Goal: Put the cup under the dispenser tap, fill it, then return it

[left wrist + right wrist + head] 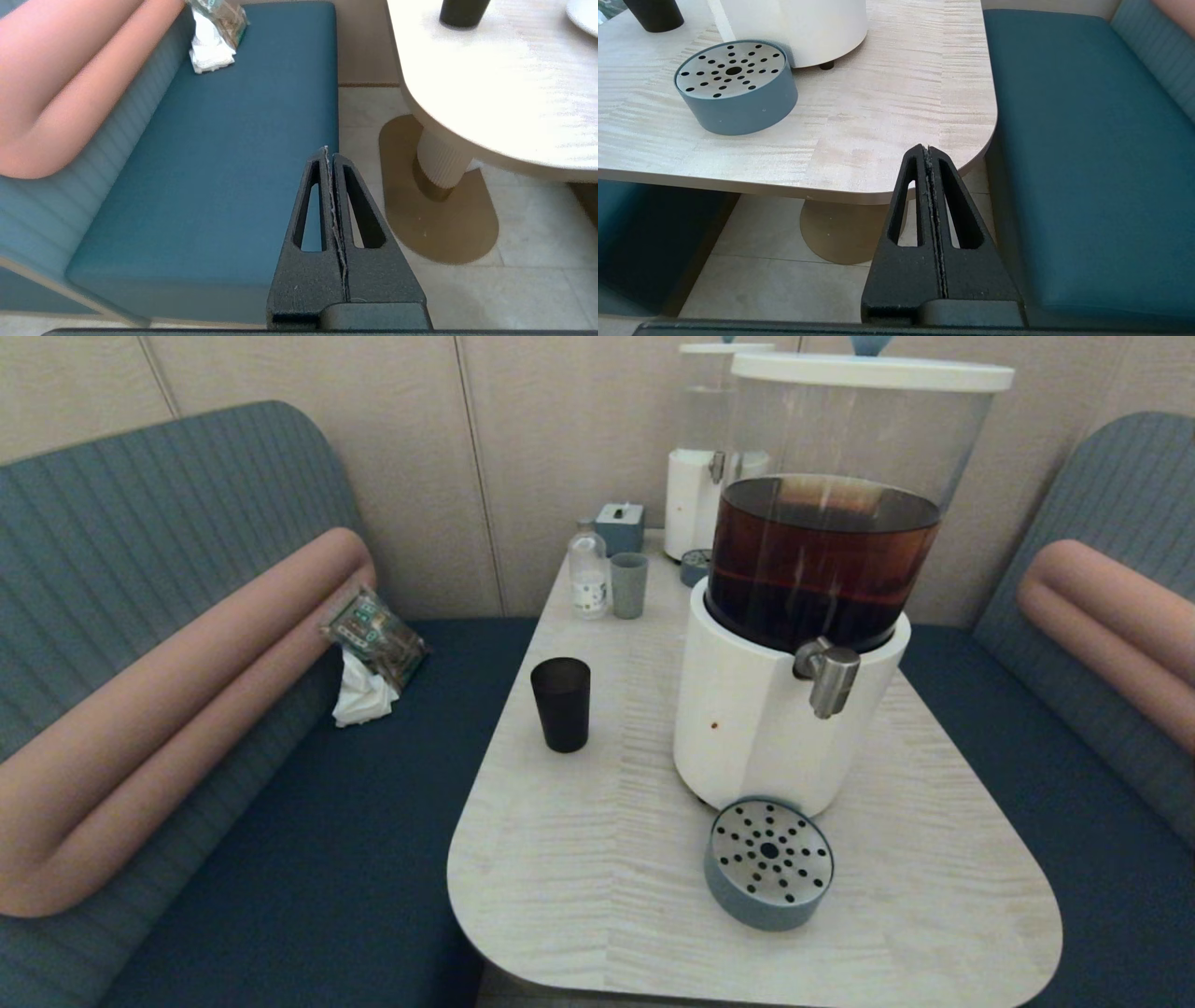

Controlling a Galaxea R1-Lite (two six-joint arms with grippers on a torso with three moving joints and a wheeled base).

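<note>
The dark smoky cup (561,704) stands upright on the pale table (579,859), left of the big dispenser (794,616) with brown liquid. Its steel tap (827,678) points down over the round grey-blue drip tray (768,863) with a perforated steel top. The cup's base also shows in the left wrist view (462,11) and the right wrist view (654,15). My left gripper (329,151) hangs shut and empty over the left bench edge. My right gripper (926,150) hangs shut and empty by the table's near right corner. Neither arm shows in the head view.
A small grey-green cup (628,585), a clear bottle (588,569), a tissue box (621,526) and a smaller white-based dispenser (700,476) stand at the table's far end. Blue benches flank the table; a packet and tissue (369,653) lie on the left bench. The table's pedestal (441,161) rises from the floor.
</note>
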